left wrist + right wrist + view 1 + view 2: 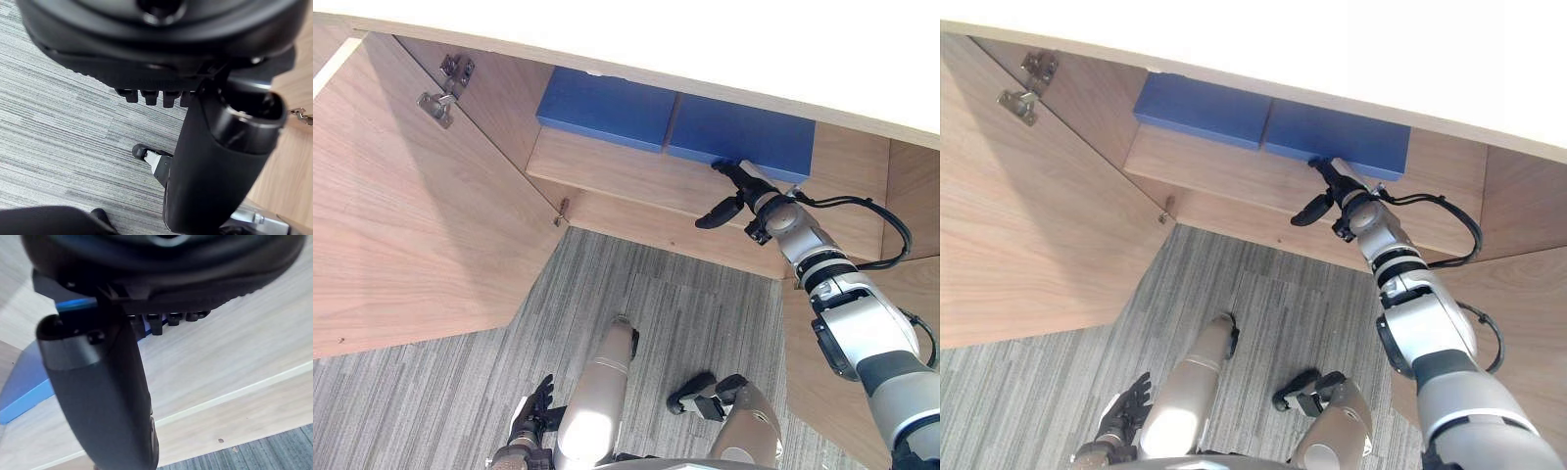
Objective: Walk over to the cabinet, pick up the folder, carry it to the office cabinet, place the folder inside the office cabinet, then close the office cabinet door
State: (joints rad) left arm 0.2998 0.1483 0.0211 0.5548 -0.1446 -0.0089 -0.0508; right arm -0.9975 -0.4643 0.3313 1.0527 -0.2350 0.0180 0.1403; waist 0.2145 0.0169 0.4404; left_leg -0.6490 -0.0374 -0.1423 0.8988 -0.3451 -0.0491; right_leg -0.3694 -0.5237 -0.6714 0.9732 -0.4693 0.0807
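Two blue folders lie flat side by side on the cabinet's wooden shelf (pixel 626 176), one to the left (pixel 607 106) and one to the right (pixel 744 137). My right hand (pixel 744 191) reaches into the cabinet, open, its straight fingers touching the near edge of the right folder and the thumb standing out to the side. In the right wrist view the blue folder (pixel 24 382) shows just past the fingers, over the pale shelf board (pixel 234 357). My left hand (pixel 530 411) hangs low at my left side above the carpet, open and holding nothing.
The cabinet's left door (pixel 411 215) stands wide open, with metal hinges (pixel 445 93) near its top. A wooden panel (pixel 822 372) stands close by my right arm. The cabinet's pale top (pixel 705 39) overhangs the shelf. Grey striped carpet (pixel 685 313) covers the floor.
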